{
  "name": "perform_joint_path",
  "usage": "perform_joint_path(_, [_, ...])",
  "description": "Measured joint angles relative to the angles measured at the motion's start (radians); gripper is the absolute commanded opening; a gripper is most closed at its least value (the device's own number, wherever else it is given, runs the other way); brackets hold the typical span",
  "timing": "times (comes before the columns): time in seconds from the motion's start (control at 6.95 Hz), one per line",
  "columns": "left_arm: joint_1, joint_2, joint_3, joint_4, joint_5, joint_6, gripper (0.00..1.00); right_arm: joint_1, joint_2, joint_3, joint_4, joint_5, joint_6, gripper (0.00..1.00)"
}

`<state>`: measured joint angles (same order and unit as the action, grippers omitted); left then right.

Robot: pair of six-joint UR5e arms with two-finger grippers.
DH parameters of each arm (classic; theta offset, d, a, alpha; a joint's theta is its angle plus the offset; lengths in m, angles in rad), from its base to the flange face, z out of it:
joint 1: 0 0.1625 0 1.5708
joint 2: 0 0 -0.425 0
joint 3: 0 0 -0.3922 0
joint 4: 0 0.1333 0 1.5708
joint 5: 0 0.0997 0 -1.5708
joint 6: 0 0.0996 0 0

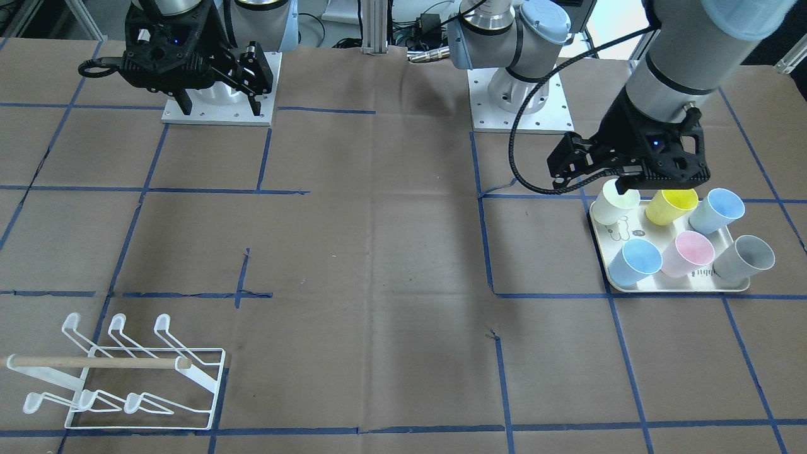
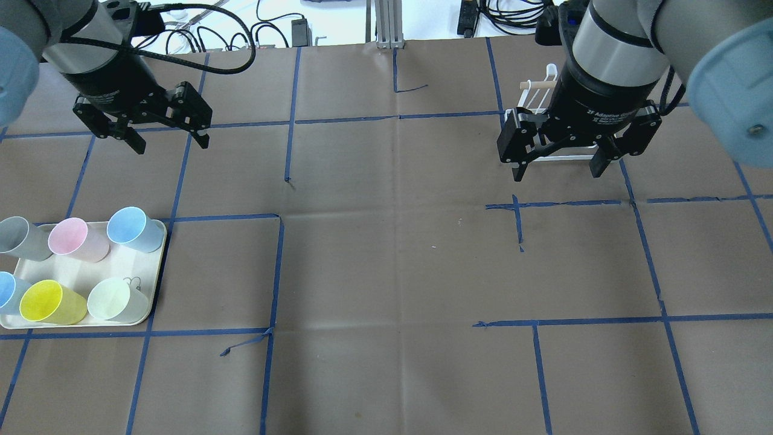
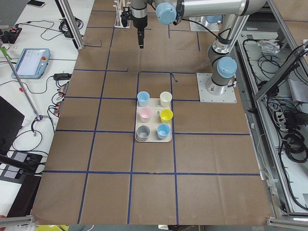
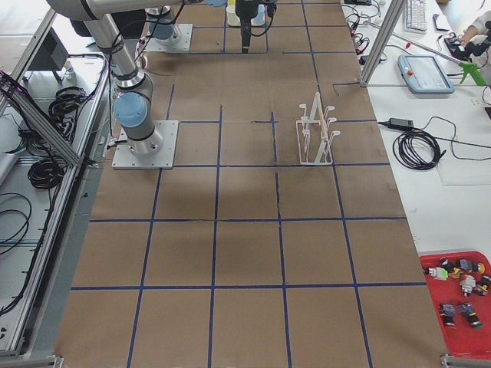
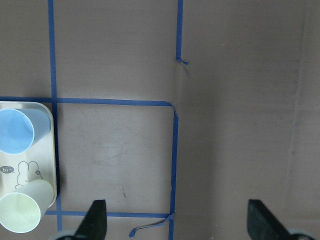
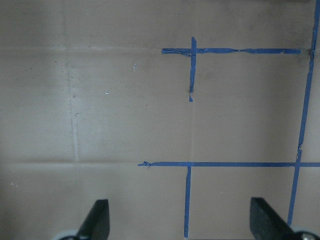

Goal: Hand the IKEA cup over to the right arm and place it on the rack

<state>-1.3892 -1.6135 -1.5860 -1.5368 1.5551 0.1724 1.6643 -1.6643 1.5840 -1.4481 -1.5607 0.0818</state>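
While both arms hang above the tabletop [image 2: 392,260], a flat sheet of brown paper crossed by blue tape lines [image 2: 338,119], neither pincer has hold of anything. The left pincer [image 2: 171,144], black and angular with a braided cable [image 2: 241,60] looping behind it, has its two fingers spread wide over bare paper just off the tray's edge; the right pincer [image 2: 557,173], on the silver tubular right arm [image 2: 610,54] with its black lettered band, is spread just as wide, and its wrist view shows only paper and tape between the fingertips.

Six smooth, tapered plastic cups stand mouth-up in two rows of three on a cream tray [image 2: 136,266] with rounded corners and a small printed animal drawing: a grey cup [image 2: 21,237], a pink cup [image 2: 75,238] and a light-blue cup [image 2: 134,228]; then a second blue cup [image 1: 715,211], a yellow cup [image 2: 51,302] and an off-white cup [image 2: 115,299].

The white wire rack [image 1: 200,380] sits on the tabletop well apart from the tray, at the opposite end; its thin prongs bend up into loops, and a pale wooden dowel [image 1: 94,362] lies across it.
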Motion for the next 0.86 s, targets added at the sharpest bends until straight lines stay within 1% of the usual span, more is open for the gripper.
perform_joint_path(0.29, [0.148, -0.004, -0.085, 0.103, 0.004, 0.204, 1.00, 0.000, 0.000, 0.001, 0.000, 0.001, 0.000, 1.00])
perform_joint_path(0.43, [0.199, -0.005, -0.132, 0.166, 0.005, 0.269, 1.00, 0.000, 0.000, 0.001, 0.000, 0.001, 0.000, 1.00])
perform_joint_path(0.72, [0.236, -0.020, -0.213, 0.270, 0.006, 0.309, 1.00, 0.000, 0.000, 0.004, 0.000, 0.001, 0.001, 1.00])
perform_joint_path(0.86, [0.240, -0.047, -0.252, 0.334, 0.005, 0.306, 1.00, 0.000, 0.000, 0.005, 0.000, 0.001, 0.001, 1.00])
